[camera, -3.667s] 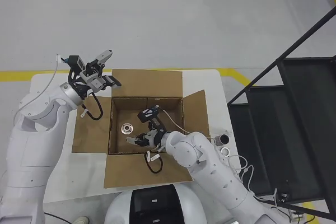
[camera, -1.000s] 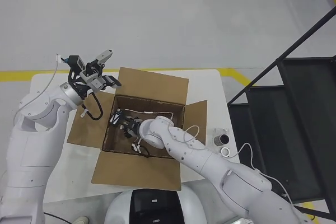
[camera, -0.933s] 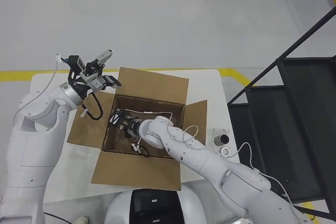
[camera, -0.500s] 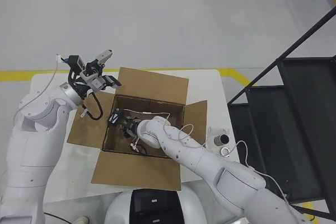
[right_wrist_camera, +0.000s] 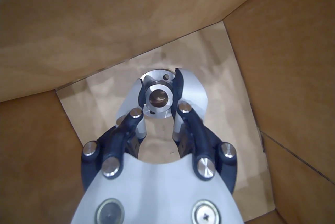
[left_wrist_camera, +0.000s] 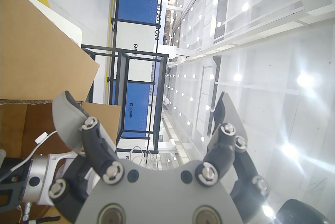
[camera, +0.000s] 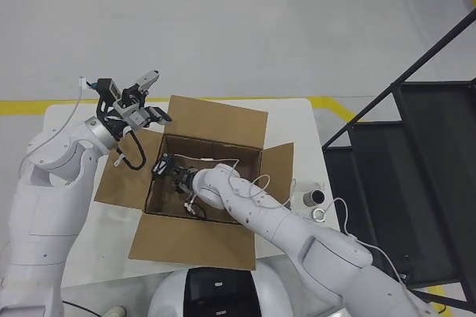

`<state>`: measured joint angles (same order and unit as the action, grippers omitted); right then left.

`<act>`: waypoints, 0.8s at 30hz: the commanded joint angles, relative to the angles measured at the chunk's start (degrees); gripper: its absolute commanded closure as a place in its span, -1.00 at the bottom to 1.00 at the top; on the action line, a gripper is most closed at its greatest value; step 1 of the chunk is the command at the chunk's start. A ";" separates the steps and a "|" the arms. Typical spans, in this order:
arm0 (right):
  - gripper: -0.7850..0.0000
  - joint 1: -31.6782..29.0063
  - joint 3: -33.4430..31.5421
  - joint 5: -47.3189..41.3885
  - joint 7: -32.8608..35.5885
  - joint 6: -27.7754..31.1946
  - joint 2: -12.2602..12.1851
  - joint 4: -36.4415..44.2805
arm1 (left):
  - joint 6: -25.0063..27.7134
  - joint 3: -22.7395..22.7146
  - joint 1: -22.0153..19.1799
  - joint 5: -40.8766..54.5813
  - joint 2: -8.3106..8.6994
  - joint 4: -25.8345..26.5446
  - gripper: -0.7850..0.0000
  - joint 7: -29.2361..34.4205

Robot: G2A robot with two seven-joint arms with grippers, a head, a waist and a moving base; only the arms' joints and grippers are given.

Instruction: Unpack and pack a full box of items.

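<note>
Pinching the raised hub of a round metal flange (right_wrist_camera: 154,77) between its two fingers, the right hand (right_wrist_camera: 158,87) is sitting deep inside the open cardboard box (right_wrist_camera: 157,0); the flange is lying flat on the box floor, near the foot of one inner wall, and its bored centre is facing up toward the wrist; the dark pads (right_wrist_camera: 178,83) are pressing against opposite sides of the hub, with the flange's wider rim showing beyond the fingertips. Seen from above, the right hand (camera: 168,168) is lying low in the box (camera: 218,119), against the left inner wall, with the right arm slanting down across the box's opening; the four flaps are hanging open around the box, which is standing on the white table (camera: 289,119). The left hand (camera: 153,97) is hovering outside the box, just beyond its far left corner and above the left flap; its fingers (left_wrist_camera: 69,116) are spread wide apart and are gripping nothing, as the left hand (left_wrist_camera: 144,102) is pointing out past the cardboard box (left_wrist_camera: 39,39). Off the box's right flap, a small grey cylinder (camera: 310,194) is standing on the table with a white ring (camera: 320,213) just beside it; a black metal rack (camera: 428,158) is standing farther out on that side of the box.
</note>
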<state>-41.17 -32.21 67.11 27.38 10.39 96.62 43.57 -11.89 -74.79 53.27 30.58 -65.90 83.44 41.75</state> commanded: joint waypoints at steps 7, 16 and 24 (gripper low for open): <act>1.00 -3.31 -3.95 3.39 5.14 -0.59 -2.79 10.26 | 0.00 0.00 0.00 0.00 0.00 0.00 -1.00 0.00; 1.00 -16.84 -16.15 6.74 14.86 2.33 -9.12 37.62 | 0.00 0.00 0.00 0.00 0.00 0.00 -1.00 0.00; 1.00 -32.96 -29.22 5.65 18.47 6.82 -13.35 65.25 | 0.00 0.00 0.00 0.00 0.00 0.00 -1.00 0.00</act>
<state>-71.70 -59.52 73.50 46.34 16.84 83.67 104.57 -11.89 -74.79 53.27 30.58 -65.90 83.44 41.75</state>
